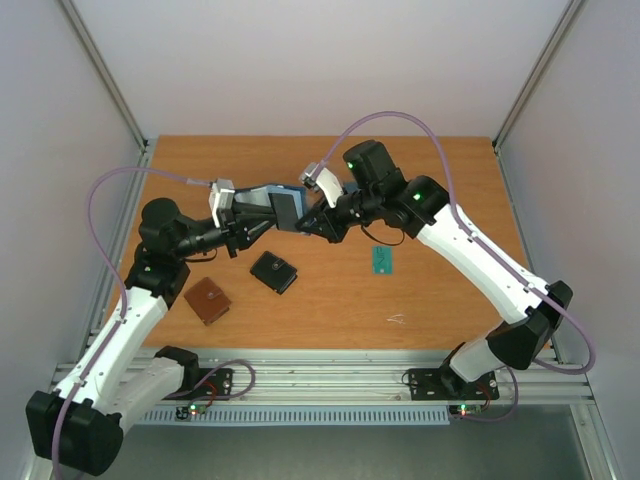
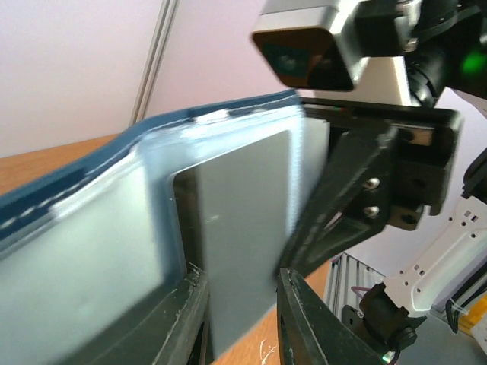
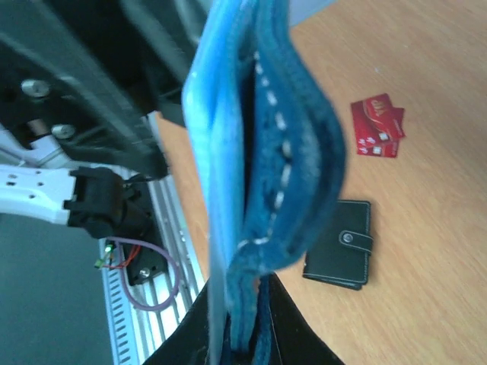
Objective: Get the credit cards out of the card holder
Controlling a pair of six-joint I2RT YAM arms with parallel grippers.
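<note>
The navy card holder (image 1: 256, 198) hangs open above the table between both grippers; it also shows in the left wrist view (image 2: 76, 251) and the right wrist view (image 3: 297, 152). My right gripper (image 1: 313, 216) (image 3: 240, 342) is shut on its right edge. A dark grey-black card (image 1: 288, 208) (image 2: 236, 228) sticks out of an inner pocket. My left gripper (image 1: 243, 218) (image 2: 240, 319) has a finger on either side of this card's lower end; whether they press it does not show. The teal-green card (image 1: 382, 260) lies on the table right of centre. A brown wallet (image 1: 207, 300) (image 3: 377, 125) lies front left.
A black wallet (image 1: 273, 271) (image 3: 341, 243) with a snap tab lies on the wooden table (image 1: 439, 173) below the held card holder. An aluminium rail (image 1: 330, 385) with the arm bases runs along the near edge. Frame posts stand at the back corners.
</note>
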